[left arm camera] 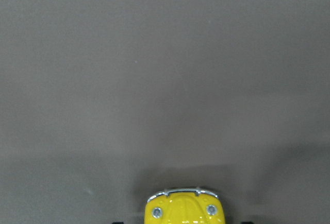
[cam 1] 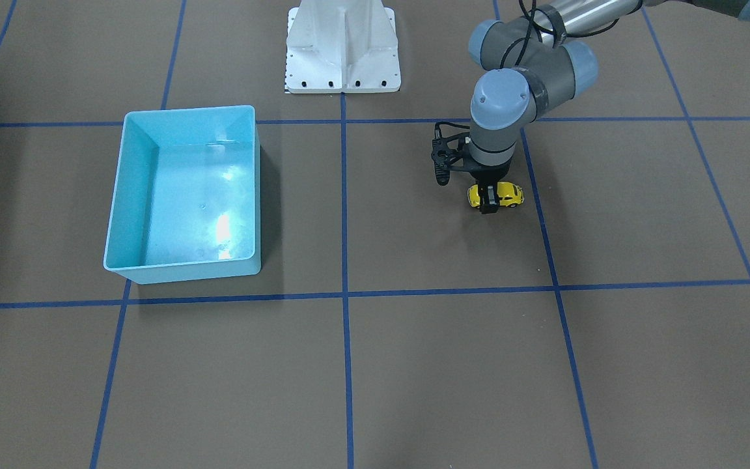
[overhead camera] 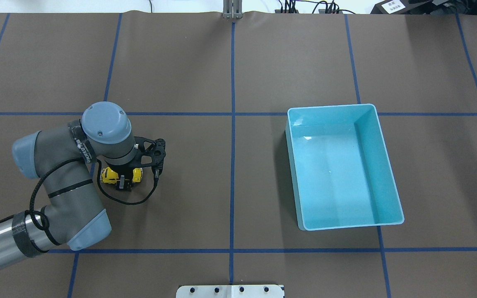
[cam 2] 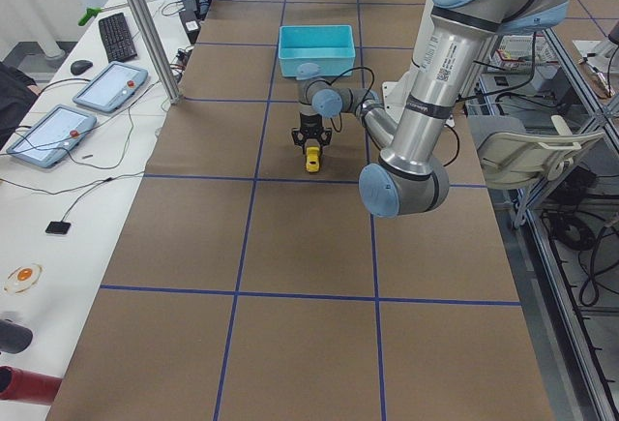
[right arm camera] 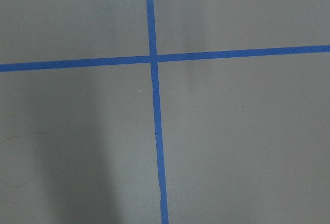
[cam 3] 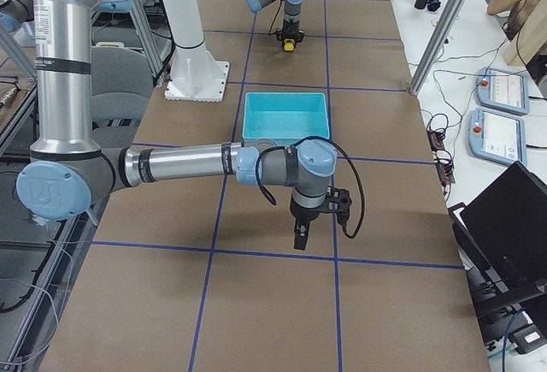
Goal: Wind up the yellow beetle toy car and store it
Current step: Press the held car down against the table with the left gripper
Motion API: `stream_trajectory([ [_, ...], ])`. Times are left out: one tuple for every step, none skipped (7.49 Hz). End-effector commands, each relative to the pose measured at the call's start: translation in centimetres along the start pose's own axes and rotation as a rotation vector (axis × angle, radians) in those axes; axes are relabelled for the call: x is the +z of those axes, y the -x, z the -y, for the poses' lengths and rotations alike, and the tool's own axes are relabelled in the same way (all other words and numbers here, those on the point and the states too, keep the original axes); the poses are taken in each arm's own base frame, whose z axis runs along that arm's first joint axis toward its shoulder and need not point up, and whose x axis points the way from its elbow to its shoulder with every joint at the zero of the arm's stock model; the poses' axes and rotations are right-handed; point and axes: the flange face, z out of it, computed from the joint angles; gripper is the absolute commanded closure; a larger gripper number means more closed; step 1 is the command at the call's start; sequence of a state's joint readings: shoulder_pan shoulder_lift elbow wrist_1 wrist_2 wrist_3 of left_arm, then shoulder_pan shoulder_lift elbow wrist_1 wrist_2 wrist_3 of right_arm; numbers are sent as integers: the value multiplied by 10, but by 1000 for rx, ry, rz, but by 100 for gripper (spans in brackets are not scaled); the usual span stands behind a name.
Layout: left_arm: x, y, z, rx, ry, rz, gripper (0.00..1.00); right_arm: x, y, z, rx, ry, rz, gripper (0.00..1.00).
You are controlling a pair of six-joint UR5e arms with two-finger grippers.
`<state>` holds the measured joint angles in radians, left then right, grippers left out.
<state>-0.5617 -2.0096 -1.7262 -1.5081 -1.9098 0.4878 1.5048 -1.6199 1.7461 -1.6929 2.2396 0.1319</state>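
Yellow beetle toy car is sitting wheels-down toward the left end of the table, well apart from the light-blue bin, and the left gripper is straddling its sides with part-open fingers, so the wind-up step has yet to start, calling next for a firm grip, then a backward drag

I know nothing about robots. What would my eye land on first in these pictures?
A tiny yellow beetle toy car sits on the brown table, right of centre in the front-facing view, with the left gripper straddling it from above. Next comes the big, empty light-blue bin, standing well apart on that view's left.
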Motion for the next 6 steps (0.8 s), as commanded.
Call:
stream_trajectory([
  [2, 1, 2, 4, -10, 0, 32, 0, 0, 0, 0, 0, 0, 0],
  [3, -1, 2, 4, -19, -13, 31, 0, 0, 0, 0, 0, 2, 0],
  [2, -1, 2, 5, -21, -13, 31, 0, 0, 0, 0, 0, 2, 0],
  [2, -1, 2, 8, -26, -11, 38, 0, 0, 0, 0, 0, 2, 0],
  [2, -1, 2, 10, -30, -9, 78, -2, 1, 0, -3, -4, 2, 0],
  [0, -1, 3, 11, -32, -7, 100, -5, 4, 1, -9, -11, 3, 0],
])
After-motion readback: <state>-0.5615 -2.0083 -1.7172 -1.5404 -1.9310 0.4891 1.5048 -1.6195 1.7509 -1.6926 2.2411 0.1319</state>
